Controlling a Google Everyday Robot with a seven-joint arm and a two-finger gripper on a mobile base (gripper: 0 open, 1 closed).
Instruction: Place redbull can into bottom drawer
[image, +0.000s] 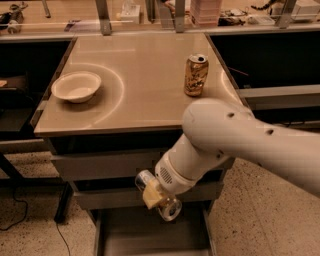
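My gripper (156, 196) hangs in front of the cabinet, at the end of the white arm that comes in from the right. It is shut on the redbull can (169, 209), a slim silver can held tilted on its side, with one shiny round end facing out at the lower right. The can sits in front of the middle drawer front, just above the open bottom drawer (125, 237). That drawer is pulled out at the bottom of the view and shows a flat grey floor.
A gold-orange soda can (196, 75) stands on the tan tabletop (140, 80) at the right. A white bowl (76, 86) sits at the left. Two shut grey drawers (100, 165) are above the open one. Dark shelving flanks the cabinet on both sides.
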